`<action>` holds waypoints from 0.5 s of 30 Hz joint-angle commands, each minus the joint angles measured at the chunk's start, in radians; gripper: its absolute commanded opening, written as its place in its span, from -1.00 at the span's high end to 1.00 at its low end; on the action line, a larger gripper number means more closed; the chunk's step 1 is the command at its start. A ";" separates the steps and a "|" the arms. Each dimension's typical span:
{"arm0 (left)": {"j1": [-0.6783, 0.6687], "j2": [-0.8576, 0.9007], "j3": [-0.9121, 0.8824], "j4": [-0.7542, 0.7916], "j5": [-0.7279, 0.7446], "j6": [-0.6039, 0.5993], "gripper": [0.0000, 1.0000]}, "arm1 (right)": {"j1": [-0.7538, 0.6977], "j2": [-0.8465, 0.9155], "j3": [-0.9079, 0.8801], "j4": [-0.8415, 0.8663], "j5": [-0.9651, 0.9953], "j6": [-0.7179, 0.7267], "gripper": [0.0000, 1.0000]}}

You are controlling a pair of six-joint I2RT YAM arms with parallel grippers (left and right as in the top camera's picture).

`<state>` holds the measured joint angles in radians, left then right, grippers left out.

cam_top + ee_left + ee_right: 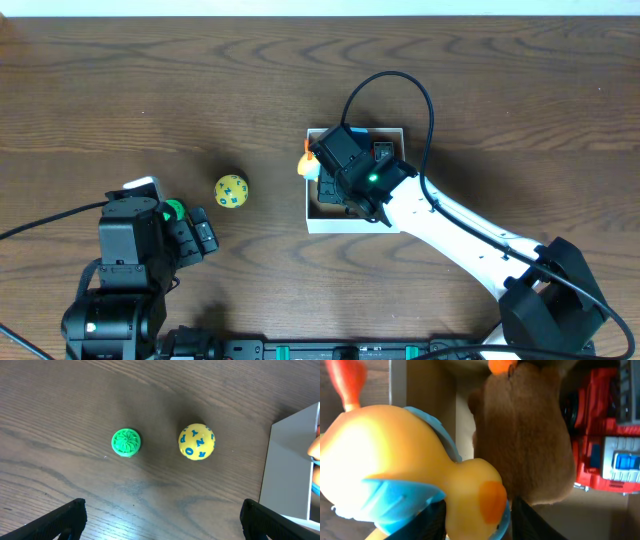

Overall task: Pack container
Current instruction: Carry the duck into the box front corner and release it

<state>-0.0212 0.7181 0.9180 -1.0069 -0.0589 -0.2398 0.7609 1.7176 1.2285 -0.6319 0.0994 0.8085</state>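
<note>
The white container (356, 221) with a tan inside stands right of centre; its wall also shows in the left wrist view (287, 465). My right gripper (477, 520) is over its left edge, partly open at a yellow rubber duck (410, 455) with blue trim, seen from overhead as an orange-yellow toy (308, 165). Inside the container lie a brown plush toy (522, 435) and a red toy truck (602, 440). A yellow ball (231, 190) with blue letters (196, 441) and a green ridged toy (125, 442) lie on the table. My left gripper (162, 520) is open above the table near the green toy.
The dark wooden table (150, 90) stretches around. A black cable (400, 85) arcs over the right arm. The green toy (174, 210) sits beside the left arm's wrist.
</note>
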 commanded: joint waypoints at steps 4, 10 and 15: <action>0.005 0.000 0.019 -0.002 -0.001 -0.009 -0.96 | 0.011 -0.011 0.000 0.038 0.025 -0.120 0.08; 0.005 0.000 0.019 -0.002 -0.001 -0.009 -0.96 | 0.013 -0.048 0.008 0.103 0.027 -0.279 0.02; 0.005 0.000 0.019 -0.002 -0.001 -0.009 -0.96 | 0.013 -0.064 0.008 0.116 0.024 -0.386 0.05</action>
<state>-0.0212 0.7181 0.9180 -1.0069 -0.0589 -0.2398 0.7616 1.6863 1.2285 -0.5190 0.1062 0.5316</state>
